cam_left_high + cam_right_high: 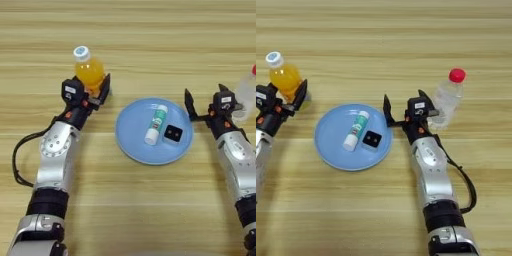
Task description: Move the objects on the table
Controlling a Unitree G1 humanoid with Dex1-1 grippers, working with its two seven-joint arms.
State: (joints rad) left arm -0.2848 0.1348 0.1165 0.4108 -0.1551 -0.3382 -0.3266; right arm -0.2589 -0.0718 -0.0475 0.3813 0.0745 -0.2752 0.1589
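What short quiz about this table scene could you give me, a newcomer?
1. True or false: the teal-and-white tube lies on the blue plate.
2. Which pincer is around the orange-drink bottle: A left, B right?
3. What colour is the cap of the clear bottle beside the right pincer?

Key: 1 true, next to the black block. 2 A. 3 red.

Table [150, 30] wood, matt. Plate [131, 140] smooth, maybe plastic. Orange bottle [90, 71] shiny plastic. Arm shells [431, 175] shiny metal.
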